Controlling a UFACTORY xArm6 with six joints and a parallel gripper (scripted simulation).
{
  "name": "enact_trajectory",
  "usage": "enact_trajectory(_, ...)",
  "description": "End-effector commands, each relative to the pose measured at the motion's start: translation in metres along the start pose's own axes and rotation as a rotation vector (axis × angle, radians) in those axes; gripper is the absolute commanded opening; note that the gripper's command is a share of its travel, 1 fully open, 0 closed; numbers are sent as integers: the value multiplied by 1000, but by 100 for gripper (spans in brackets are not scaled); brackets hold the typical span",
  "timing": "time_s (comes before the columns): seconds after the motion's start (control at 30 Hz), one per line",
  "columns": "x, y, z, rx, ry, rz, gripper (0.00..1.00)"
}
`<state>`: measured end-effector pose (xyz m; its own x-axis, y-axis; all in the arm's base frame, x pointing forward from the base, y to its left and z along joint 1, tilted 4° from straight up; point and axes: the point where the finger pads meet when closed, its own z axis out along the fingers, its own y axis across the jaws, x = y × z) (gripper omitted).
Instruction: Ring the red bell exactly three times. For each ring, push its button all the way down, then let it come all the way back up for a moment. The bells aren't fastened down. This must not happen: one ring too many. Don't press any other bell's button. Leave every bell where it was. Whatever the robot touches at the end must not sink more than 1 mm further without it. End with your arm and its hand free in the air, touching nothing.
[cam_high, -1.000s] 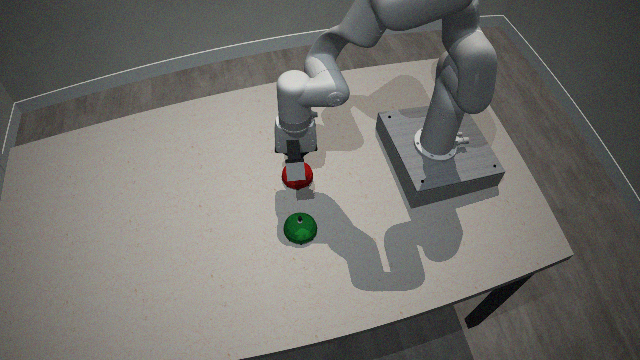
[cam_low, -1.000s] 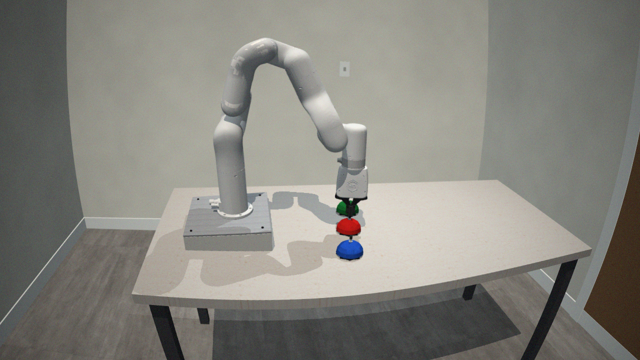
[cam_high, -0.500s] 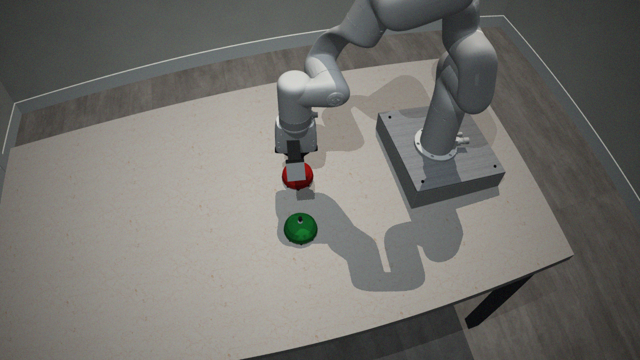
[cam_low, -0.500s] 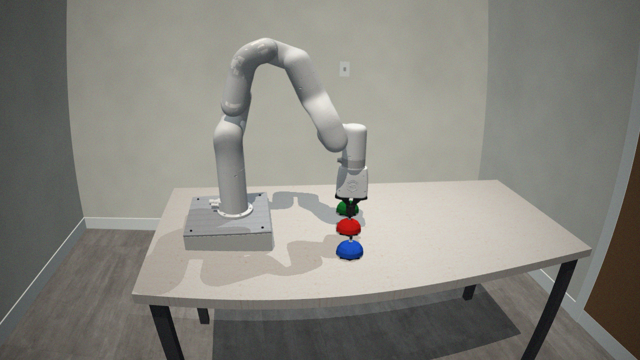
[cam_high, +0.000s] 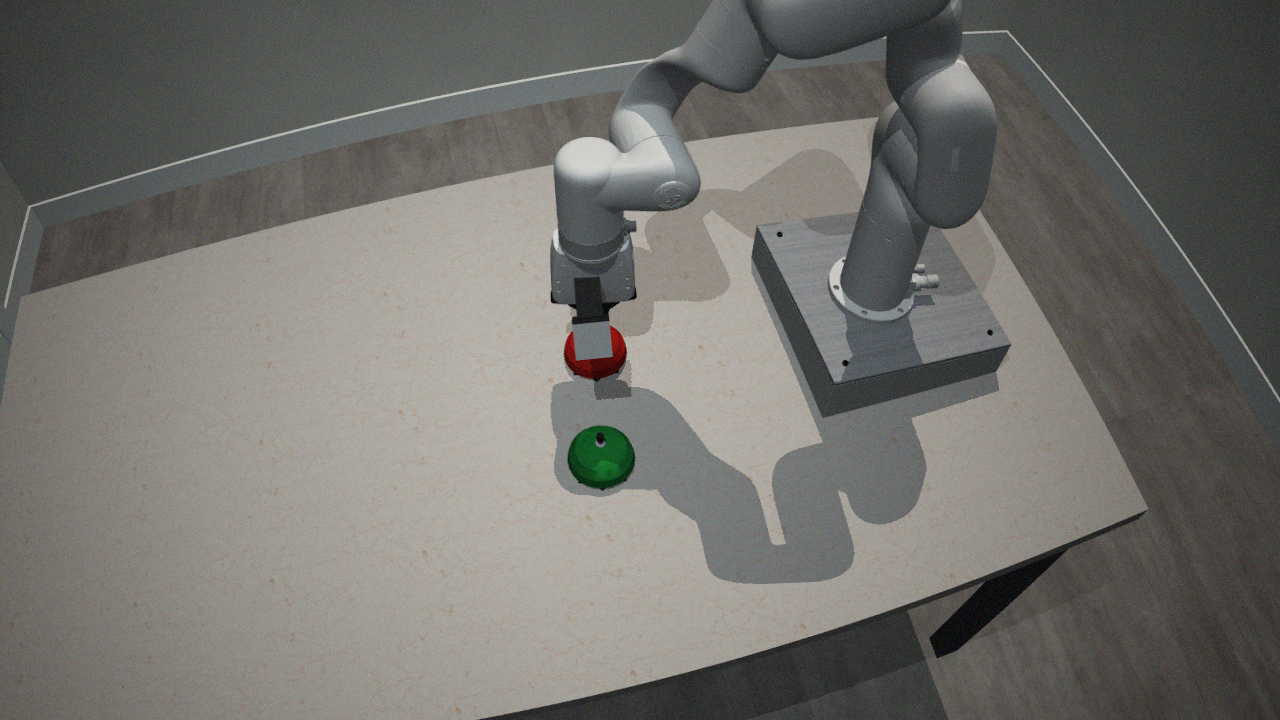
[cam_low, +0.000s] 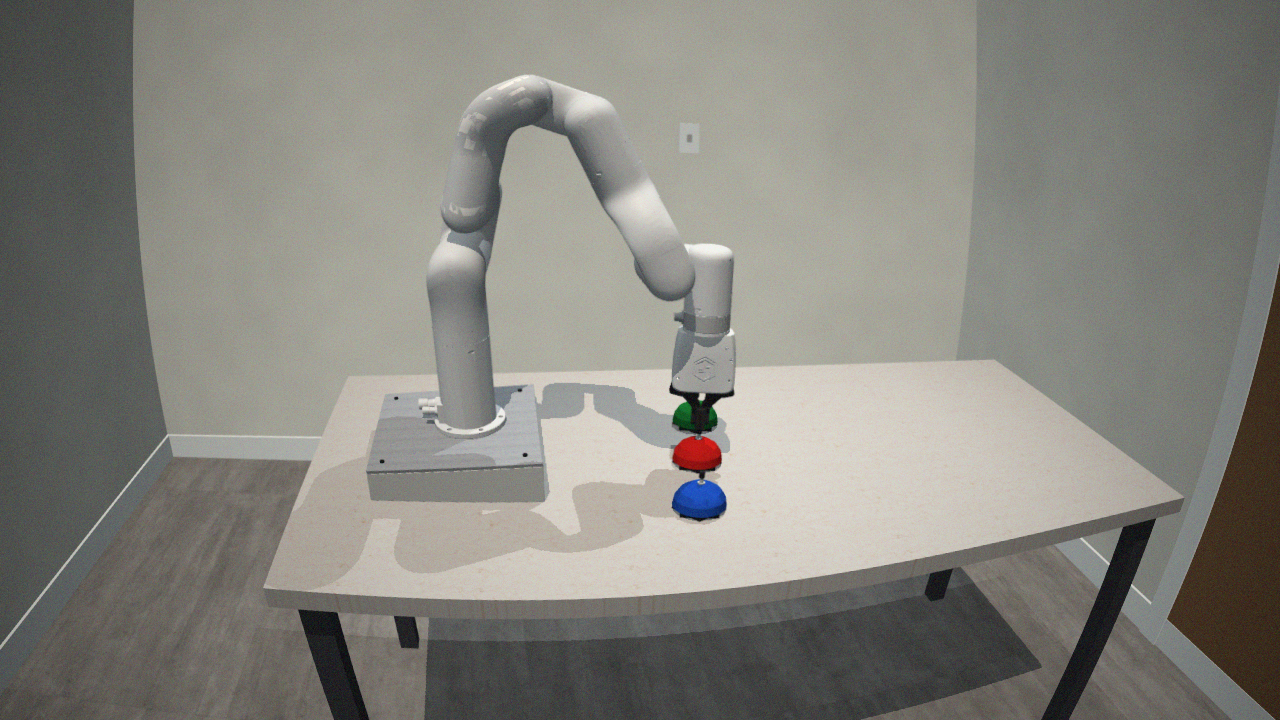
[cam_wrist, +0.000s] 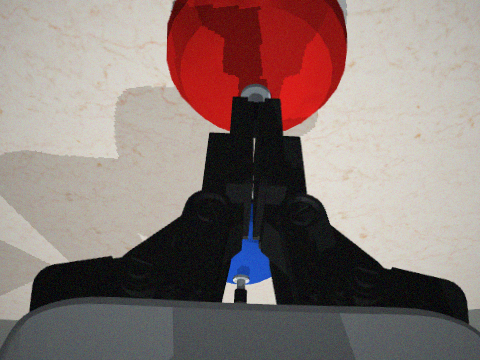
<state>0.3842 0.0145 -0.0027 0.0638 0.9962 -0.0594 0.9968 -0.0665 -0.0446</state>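
Nearest the exterior camera, at the front of a short row on the table (cam_low: 895, 465), sits the blue bell (cam_low: 699, 500), untouched and apart from the arm. Just behind it comes the red bell (cam_low: 697, 454), the one to be rung, and behind that the green bell (cam_low: 693, 416), partly hidden by the arm's black fingers.

From the wrist view, the jaws are clenched together on nothing, forming a single blunt tip that sits right at the red bell's small black button (cam_wrist: 255, 92). Whether the tip is pressing the button down or only resting at its top cannot be told; the button's silver collar is just visible above the fingertips.

As for progress, the pictures carry no count of rings, so how many of the three are done cannot be read from them. What they do suggest is that the arm is in the middle of the pressing work, lined up on the correct bell. All three bells stand in a neat line, none tipped or visibly pushed aside. Off to the left, the arm's grey base block (cam_low: 393, 483) sits well clear of the bells.
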Motion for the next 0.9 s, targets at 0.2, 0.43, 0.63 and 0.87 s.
enact_trajectory(0.2,0,2,-22,-6,1,0,0)
enact_trajectory(0.43,0,2,-42,-6,1,0,0)
enact_trajectory(0.63,0,2,-52,-6,1,0,0)
enact_trajectory(0.87,0,2,-62,-6,1,0,0)
